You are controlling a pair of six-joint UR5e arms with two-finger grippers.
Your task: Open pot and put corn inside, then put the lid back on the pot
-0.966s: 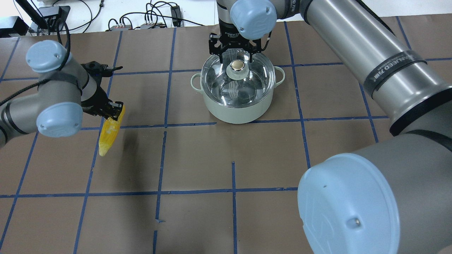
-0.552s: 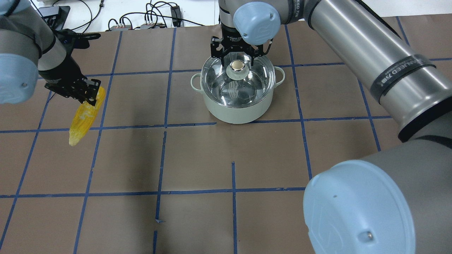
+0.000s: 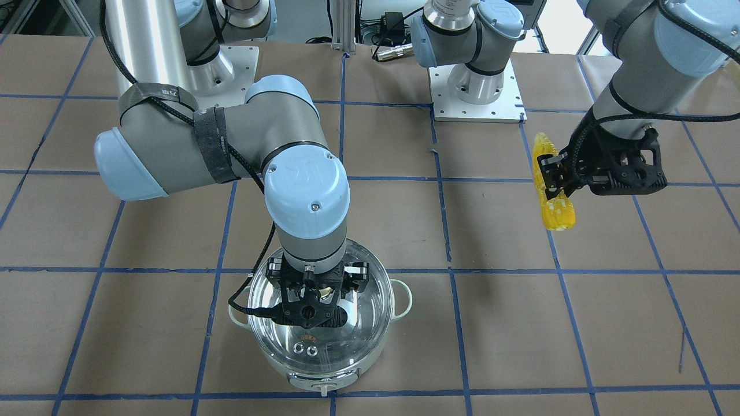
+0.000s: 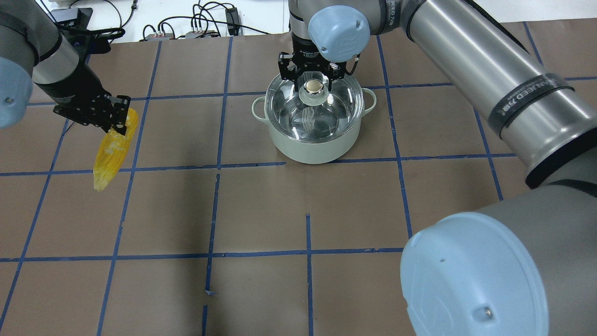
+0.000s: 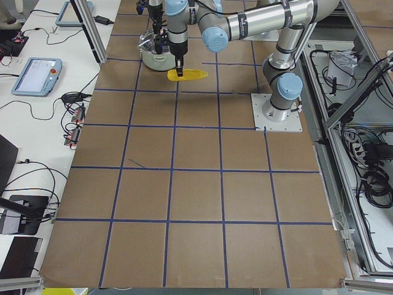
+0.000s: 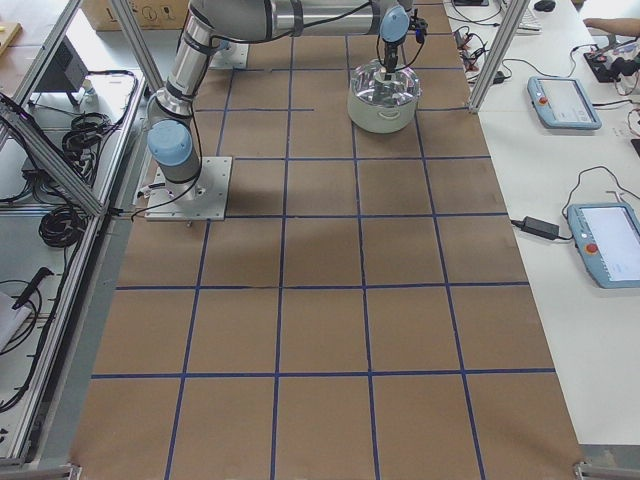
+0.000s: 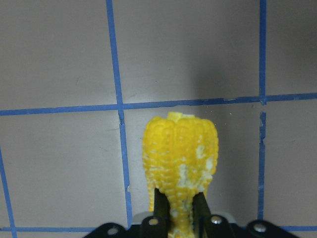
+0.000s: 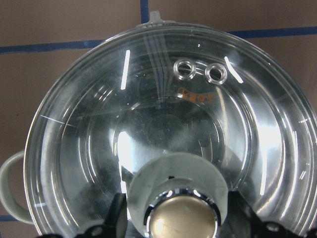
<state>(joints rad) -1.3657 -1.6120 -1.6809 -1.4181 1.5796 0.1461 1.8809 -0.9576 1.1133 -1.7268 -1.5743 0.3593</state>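
Left arm has swung the corn (image 4: 112, 151) up and out toward our left edge since a second ago. The right gripper (image 4: 313, 80) has stayed at knob height.

Status now:
- left gripper (image 4: 117, 127) is clamped on the corn near one end, so most of the cob sticks out past the fingers. It looks to be held off the table (image 4: 261, 210), well apart from the pot (image 4: 317, 147).
- The right gripper's jaws are apart, one either side of the knob (image 8: 182, 224), not yet closed on it. The lid is still seated on the pot and the vent holes (image 8: 200, 72) face away from us.

We read this as pre-grasp on the lid. Nothing is opened yet, so the whole insert-and-recover sequence is still ahead.

Risks we see:
- From the wrist view the fingers sit level with the wide pale collar under the metal cap. If they close there rather than on the neck, we expect a shallow hold. A glass lid could then tilt or slide out on lift.
- An off-axis lift could drag the lid rim on the pot and shift the pot.
- The corn is held far from its middle, so a fast swing could pivot it in the jaws and skew its angle for the drop.
- Both arms will converge over the pot. Unless the lid is carried well aside first, the left arm's path gets tight.
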